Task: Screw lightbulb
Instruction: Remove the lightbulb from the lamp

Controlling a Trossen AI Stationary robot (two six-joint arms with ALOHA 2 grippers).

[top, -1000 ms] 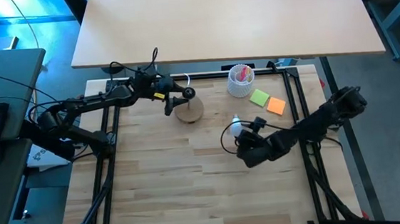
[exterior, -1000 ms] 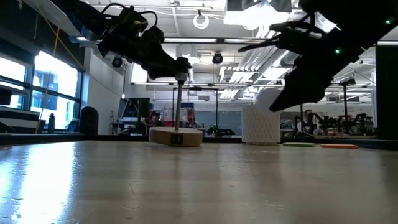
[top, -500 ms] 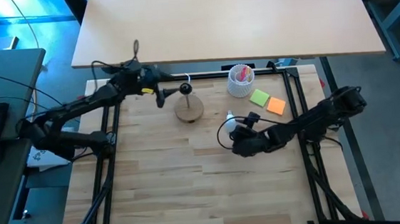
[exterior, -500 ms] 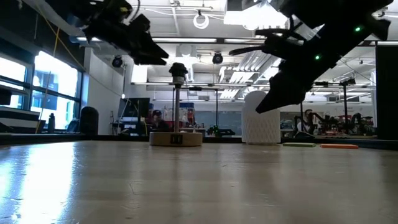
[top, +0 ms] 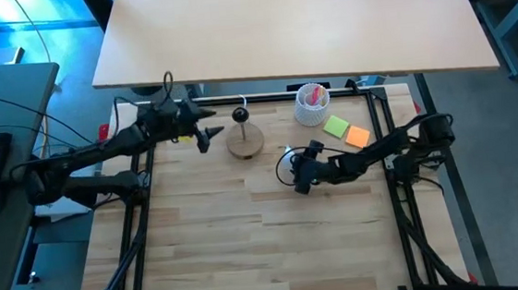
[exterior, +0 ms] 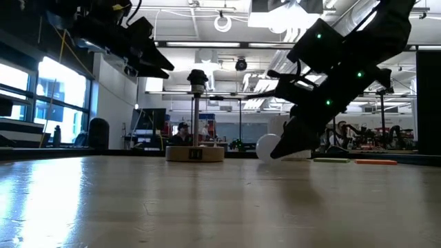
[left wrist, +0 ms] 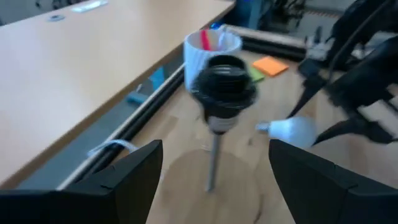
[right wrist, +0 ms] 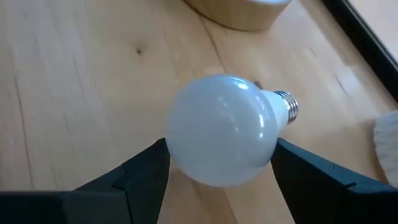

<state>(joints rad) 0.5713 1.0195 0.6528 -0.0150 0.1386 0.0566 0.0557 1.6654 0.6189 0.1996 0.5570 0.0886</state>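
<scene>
The white lightbulb (right wrist: 221, 129) with its pale screw base (right wrist: 287, 106) sits between the fingers of my right gripper (top: 298, 168), low over the wooden table, right of the stand. It also shows in the low view (exterior: 267, 147). The round wooden disc (top: 246, 143) carries an upright rod with a black socket (left wrist: 225, 81) on top. My left gripper (top: 205, 136) is open and empty, to the left of the socket and level with it, and touches nothing. My right gripper pinches the bulb's white globe (right wrist: 186, 146) between its two fingers, one on each side of its widest part. The fingers slant down from the table's right side. The screw base points away toward the far right. Whether the globe touches the table I cannot tell.
A white perforated cup with pink contents (top: 311, 104) stands at the far right of the stand, with a green note (top: 336, 126) and an orange note (top: 357, 137) beside it. Black frame rails (top: 383, 126) edge the table. A person (exterior: 182, 131) shows far behind.
My left gripper has let go of the socket and drawn back toward the table's left edge, leaving the stand upright. My right gripper has carried the bulb toward the stand and the far edge, and down close to the table.
</scene>
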